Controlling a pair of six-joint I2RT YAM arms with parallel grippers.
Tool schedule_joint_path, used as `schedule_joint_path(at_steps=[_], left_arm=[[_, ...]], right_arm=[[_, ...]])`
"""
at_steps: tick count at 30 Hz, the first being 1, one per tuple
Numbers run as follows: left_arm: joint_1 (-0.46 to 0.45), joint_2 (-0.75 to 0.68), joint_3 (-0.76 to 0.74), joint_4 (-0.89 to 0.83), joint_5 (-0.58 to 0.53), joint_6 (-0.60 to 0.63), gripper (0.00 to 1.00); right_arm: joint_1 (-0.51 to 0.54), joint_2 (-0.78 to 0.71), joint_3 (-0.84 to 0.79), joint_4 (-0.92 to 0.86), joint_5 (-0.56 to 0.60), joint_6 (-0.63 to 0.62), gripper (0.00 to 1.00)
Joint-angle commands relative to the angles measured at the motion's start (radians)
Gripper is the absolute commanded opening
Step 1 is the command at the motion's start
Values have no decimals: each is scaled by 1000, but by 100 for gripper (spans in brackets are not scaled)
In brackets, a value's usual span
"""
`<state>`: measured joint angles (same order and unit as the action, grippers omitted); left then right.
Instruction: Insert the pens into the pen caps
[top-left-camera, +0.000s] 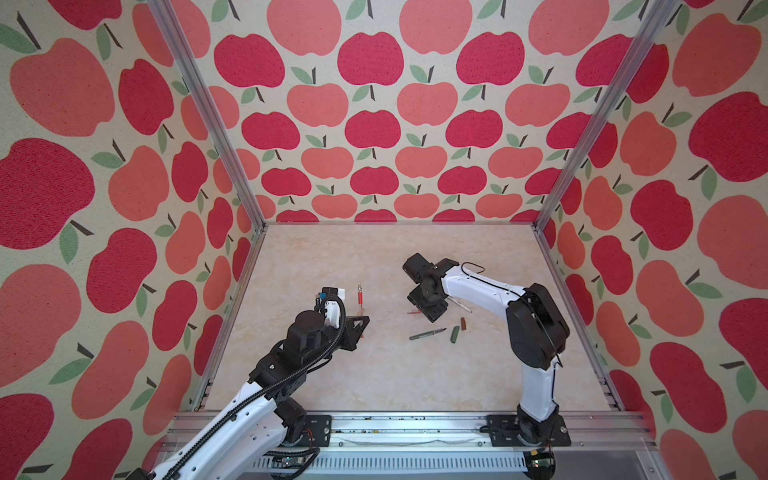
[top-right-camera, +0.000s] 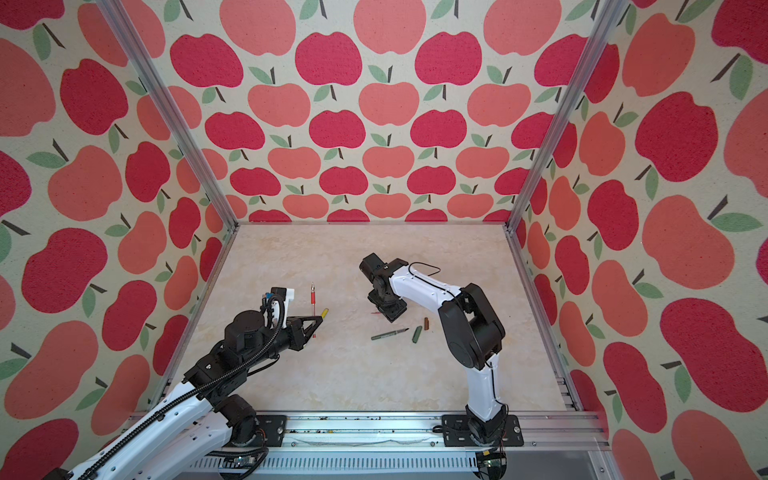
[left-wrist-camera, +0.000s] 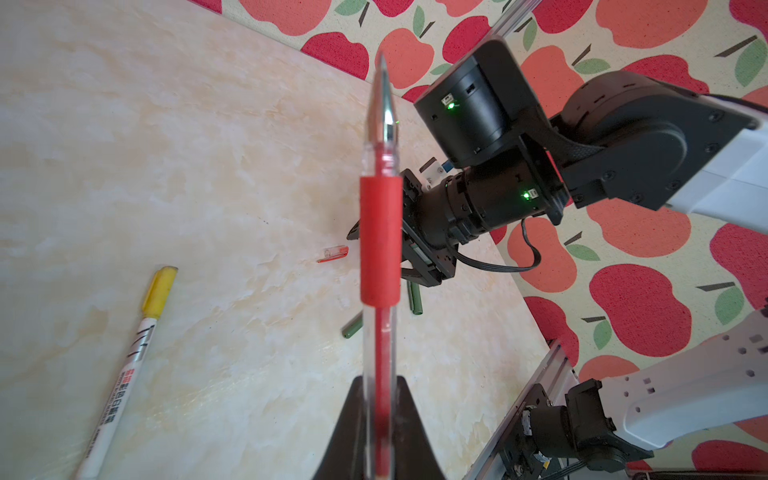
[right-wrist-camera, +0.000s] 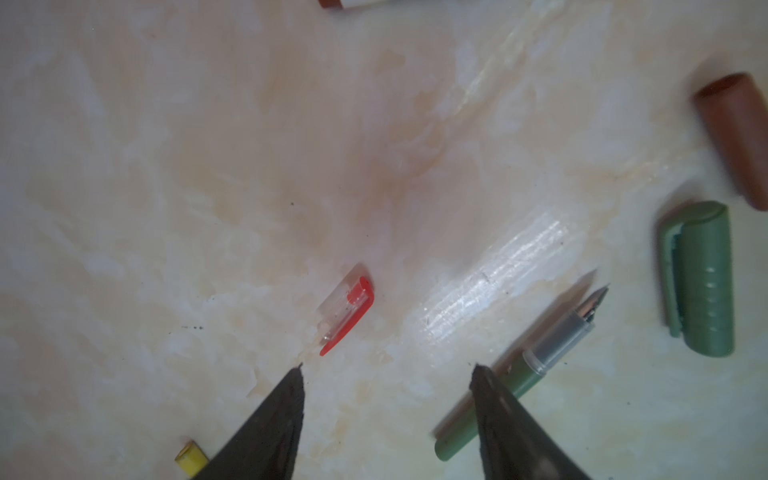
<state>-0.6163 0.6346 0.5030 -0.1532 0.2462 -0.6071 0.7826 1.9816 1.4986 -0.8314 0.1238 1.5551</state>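
Red and dark print is seen along the white pen, too small to be read

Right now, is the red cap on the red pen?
No, the red cap lies on the table, apart from the red pen.

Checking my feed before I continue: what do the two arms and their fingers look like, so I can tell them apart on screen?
Both have white links with black joints. The left arm carries a thick ribbed black hose. The right arm has only a thin black cable, and green lights glow on its wrist joints. The fingers are black and taper to points.
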Motion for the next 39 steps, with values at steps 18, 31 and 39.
schedule_joint_path(at_steps=[18,31,39], left_arm=[[5,-39,52,-31,7,84,0],[6,-52,76,-75,-5,130,0],[6,-49,68,-78,-7,130,0]], right_arm=[[5,166,143,-80,-1,76,49],[7,259,206,-131,9,53,33],[6,272,181,-70,-8,40,20]])
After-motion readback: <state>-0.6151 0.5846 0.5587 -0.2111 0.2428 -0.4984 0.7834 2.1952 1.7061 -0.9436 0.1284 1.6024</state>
